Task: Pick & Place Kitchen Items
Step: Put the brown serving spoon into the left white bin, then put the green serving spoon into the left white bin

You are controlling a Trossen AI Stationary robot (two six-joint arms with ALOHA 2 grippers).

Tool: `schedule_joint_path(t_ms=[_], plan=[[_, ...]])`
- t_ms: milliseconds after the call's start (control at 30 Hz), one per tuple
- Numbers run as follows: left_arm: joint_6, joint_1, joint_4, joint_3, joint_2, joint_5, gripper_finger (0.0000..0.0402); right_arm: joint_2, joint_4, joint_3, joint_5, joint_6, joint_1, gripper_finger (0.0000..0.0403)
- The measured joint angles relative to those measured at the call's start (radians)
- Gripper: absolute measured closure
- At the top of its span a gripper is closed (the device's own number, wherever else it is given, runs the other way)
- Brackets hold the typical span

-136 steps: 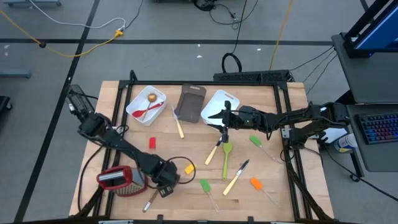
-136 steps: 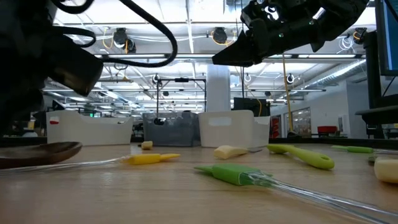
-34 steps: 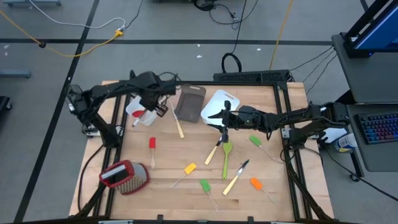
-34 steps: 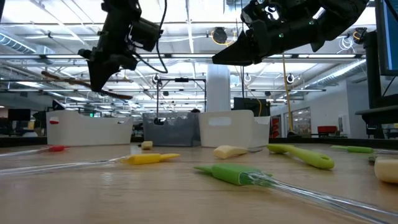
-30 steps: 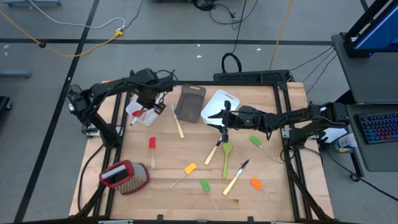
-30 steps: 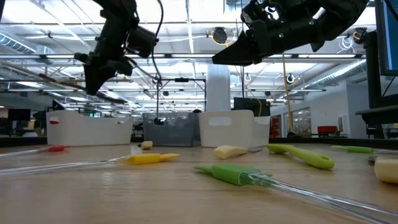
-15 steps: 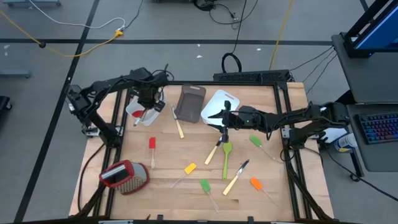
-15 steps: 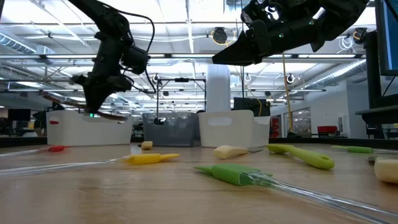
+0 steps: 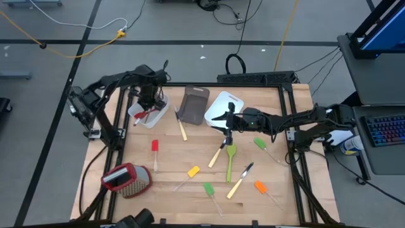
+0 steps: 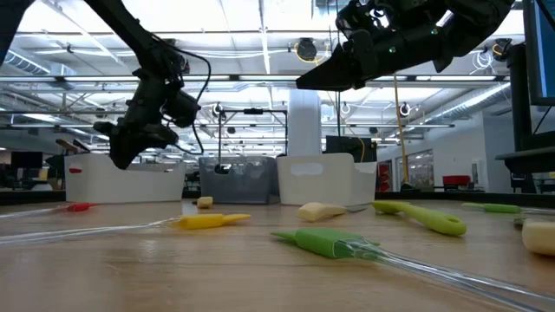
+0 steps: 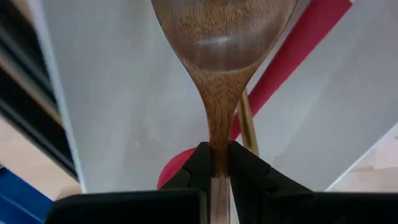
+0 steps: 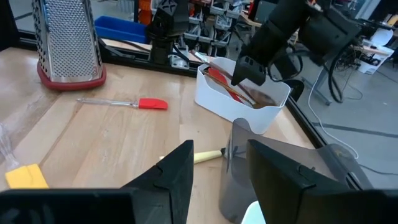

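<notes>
The left gripper (image 11: 219, 163) pinches the neck of a brown wooden spoon (image 11: 222, 56), bowl forward, just above a white tub (image 9: 149, 109). Beneath the spoon a red spoon (image 11: 292, 68) lies inside. The right gripper (image 12: 217, 171) waits half-open, empty.

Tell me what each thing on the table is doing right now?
Left gripper: shut on the wooden spoon, over the white tub.
Red spoon: lying inside the white tub.
Right gripper: open, empty, hanging mid-table.
Grater: standing upright.
Green spoon: lying flat on the table.
Dark tub: standing beside the white tub.
</notes>
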Motion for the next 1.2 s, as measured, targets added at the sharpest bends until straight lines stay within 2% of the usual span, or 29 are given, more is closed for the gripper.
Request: schedule_joint_path(t_ms=[200, 500, 633, 800, 1067, 1200], plan=[[0.01, 0.006, 0.005, 0.001, 0.035, -0.006, 0.0362, 0.0, 0.0, 0.0, 0.0, -0.005, 0.0, 0.0261], [0.0, 0.005, 0.007, 0.0, 0.039, -0.14, 0.0295, 0.0, 0.0, 0.0, 0.0, -0.005, 0.0, 0.0261], [0.024, 0.004, 0.004, 0.0, 0.039, -0.155, 0.028, 0.0, 0.0, 0.0, 0.0, -0.005, 0.0, 0.0261], [0.057, -0.015, -0.029, 0.009, 0.033, -0.159, 0.028, 0.0, 0.0, 0.0, 0.0, -0.006, 0.0, 0.0261], [0.022, -0.059, -0.173, 0.068, 0.033, -0.31, 0.0302, 0.0, 0.002, 0.0, 0.0, -0.005, 0.0, 0.0261], [0.006, -0.098, -0.193, 0.098, 0.033, -0.347, 0.0304, 0.0, 0.0, 0.0, 0.0, -0.006, 0.0, 0.0261]])
